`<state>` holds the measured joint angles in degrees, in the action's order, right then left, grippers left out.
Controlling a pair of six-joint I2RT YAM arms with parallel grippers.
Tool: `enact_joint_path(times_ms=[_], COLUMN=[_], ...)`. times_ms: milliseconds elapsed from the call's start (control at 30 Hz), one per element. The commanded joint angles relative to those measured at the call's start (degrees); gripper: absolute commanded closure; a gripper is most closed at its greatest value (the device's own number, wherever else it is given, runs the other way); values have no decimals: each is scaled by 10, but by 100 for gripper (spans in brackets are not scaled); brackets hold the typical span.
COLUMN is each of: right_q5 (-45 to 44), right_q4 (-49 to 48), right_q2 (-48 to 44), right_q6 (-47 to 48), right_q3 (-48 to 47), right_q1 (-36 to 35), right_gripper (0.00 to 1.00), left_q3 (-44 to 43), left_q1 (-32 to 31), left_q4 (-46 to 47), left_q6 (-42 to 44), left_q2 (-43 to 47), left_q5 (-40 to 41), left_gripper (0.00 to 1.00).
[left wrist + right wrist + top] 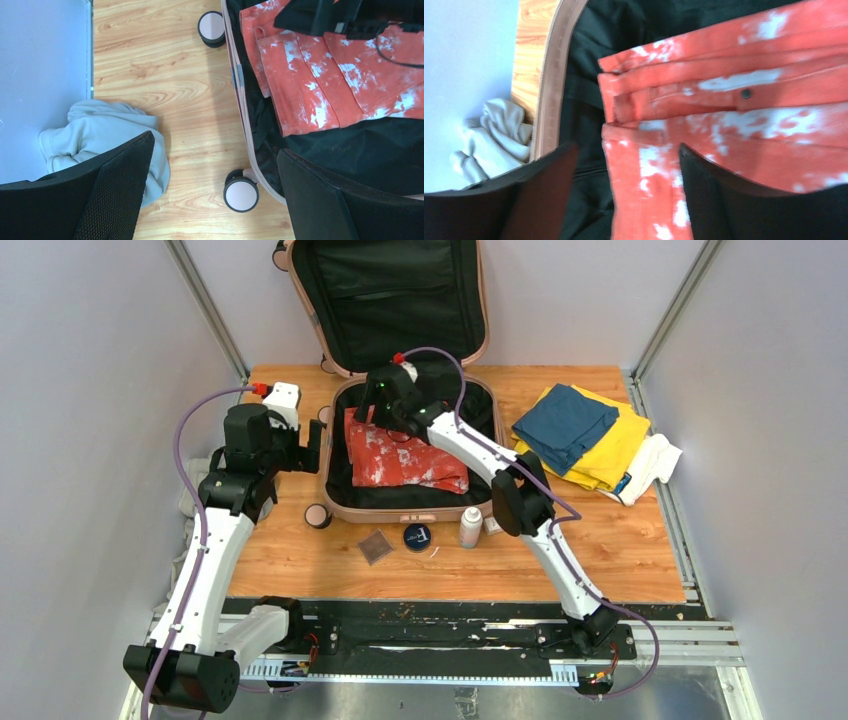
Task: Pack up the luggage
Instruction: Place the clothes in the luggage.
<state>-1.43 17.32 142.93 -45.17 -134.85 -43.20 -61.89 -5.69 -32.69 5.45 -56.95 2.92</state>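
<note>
1. at the 12 o'clock side of the counter [620,540] the luggage [400,512] lies open. its base is flat on the wood and its lid stands up against the back wall, with the black lining facing the camera.
2. inside the base lies a folded red garment [405,455] with white blotches. it covers the middle and the 9 o'clock part, and some bare lining shows toward 3 o'clock.
3. the right fingers [734,205] hang over the 11 o'clock corner of this garment, near its waistband. they are spread wide and the cloth shows below the gap, so they seem to clamp nothing. if the tips touch the cloth, i cannot tell.
4. the left fingers [115,195] are also spread wide and empty. they hover just at 9 o'clock of the luggage, one over a crumpled pale garment [100,132] and the other over the rim near a wheel [241,194].
5. i judge that the packing is at an early step: one garment is placed and the rest waits outside. a stack of folded clothes [585,435] lies at 3 o'clock of the luggage, and a small bottle [470,527] and a round tin [417,536] stand at 6 o'clock.
6. the next move probably calls for the right arm to rise clear of the luggage wall and go to the stack. there it should pinch only the top blue piece, so that the yellow one under it is not dragged. the left arm is well placed for the pale garment.
</note>
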Motion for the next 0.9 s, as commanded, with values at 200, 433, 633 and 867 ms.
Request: enact_joint_path(times_ms=[200,433,633,867], right_q5=[143,93,31,-59], right_q4=[-125,-20,36,48], right_q2=[-76,-2,-60,-269], right_q6=[11,57,135,221], right_q3=[181,122,103,222], right_q1=[48,28,30,67], right_gripper=[97,100,57,0], left_q3=[-9,-12,-13,-49], left_q1=[2,3,3,3], left_q4=[1,-21,-39,-62], left_q6=[-5,-14,-8,5], left_q2=[-7,12,22,1], left_q5=[-23,-55,-79,-92], left_gripper=[0,0,0,0])
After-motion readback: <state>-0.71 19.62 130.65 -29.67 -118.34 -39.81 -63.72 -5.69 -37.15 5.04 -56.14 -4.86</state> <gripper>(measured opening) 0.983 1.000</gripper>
